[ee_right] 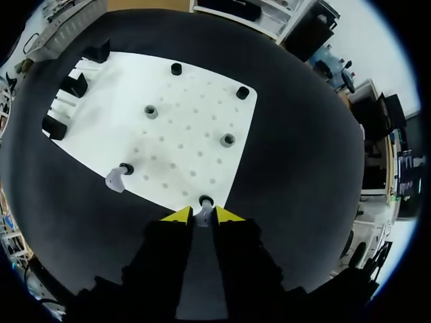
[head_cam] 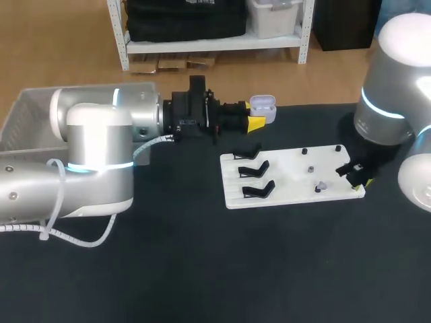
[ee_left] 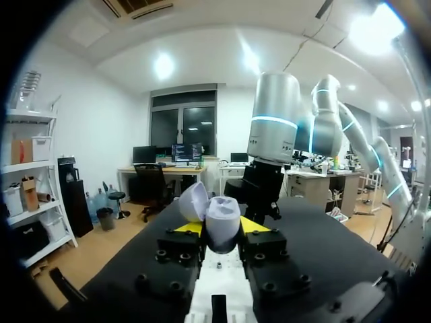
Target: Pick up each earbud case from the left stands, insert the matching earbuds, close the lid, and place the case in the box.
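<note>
**Open case ready, corner earbud grip unconfirmed**

Your left gripper point(ee_left: 217, 229) has its jaws clamped on the earbud case point(ee_left: 222, 214). The lid is open, and the case is held near the far edge of the counter point(head_cam: 168, 269), behind the white board point(head_cam: 289, 196).

Your right gripper point(ee_right: 203, 217) sits at the board's near corner with an earbud point(ee_right: 203, 211) between its yellow tips, just by a peg point(ee_right: 204, 200). Whether those jaws are pinching it or only straddling it cannot be told.

If you lift on a loose pinch, the small, smooth bud will likely twist or drop and could roll off the board. A skewed bud probably won't seat in the case, and forcing it could turn the case in your left jaws.

A second earbud point(ee_right: 116, 180) sits on a black peg of the board, so a careless sweep would knock it.
</note>
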### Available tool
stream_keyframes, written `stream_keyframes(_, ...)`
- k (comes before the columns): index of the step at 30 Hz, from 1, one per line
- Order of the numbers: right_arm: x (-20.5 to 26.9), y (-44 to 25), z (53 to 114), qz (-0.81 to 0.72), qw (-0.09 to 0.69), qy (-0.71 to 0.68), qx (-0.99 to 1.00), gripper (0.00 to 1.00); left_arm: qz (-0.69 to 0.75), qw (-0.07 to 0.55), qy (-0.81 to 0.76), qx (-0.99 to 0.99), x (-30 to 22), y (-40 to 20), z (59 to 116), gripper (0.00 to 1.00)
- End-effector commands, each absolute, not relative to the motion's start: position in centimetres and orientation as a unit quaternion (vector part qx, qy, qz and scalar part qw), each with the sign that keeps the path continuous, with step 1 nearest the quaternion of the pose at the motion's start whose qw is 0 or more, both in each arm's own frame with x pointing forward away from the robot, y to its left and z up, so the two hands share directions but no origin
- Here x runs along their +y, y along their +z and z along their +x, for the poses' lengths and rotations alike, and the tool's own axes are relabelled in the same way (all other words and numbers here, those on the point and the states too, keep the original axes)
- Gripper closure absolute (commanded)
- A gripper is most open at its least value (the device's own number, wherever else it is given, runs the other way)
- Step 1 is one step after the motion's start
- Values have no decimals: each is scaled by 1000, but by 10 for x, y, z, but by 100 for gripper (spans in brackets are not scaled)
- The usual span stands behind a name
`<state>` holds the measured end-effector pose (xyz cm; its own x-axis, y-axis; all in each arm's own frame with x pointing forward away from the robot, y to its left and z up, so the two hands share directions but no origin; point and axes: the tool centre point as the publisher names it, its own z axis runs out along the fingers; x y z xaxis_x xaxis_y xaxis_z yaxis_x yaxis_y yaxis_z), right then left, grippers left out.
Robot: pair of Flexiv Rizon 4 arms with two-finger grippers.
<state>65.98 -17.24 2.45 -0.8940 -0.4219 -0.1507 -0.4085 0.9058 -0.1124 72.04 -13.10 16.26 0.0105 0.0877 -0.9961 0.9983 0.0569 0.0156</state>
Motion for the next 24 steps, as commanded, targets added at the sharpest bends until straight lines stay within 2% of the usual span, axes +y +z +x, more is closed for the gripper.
stream_keyframes(1, -170, 38, 656, -204, 86, -51, 974, 100, 510, 496, -460, 531, -131, 162, 721, 100)
stream_keyframes(12, -153, 134, 628, -134, 55, -27, 989, 100, 510, 496, -460, 531, -131, 162, 721, 100)
stream_keyframes(17, -139, 164, 623, -97, 65, -64, 991, 100, 510, 496, -460, 531, -131, 162, 721, 100)
stream_keyframes(24, -139, 164, 623, -97, 65, -64, 991, 100, 510, 496, -460, 531, -131, 162, 721, 100)
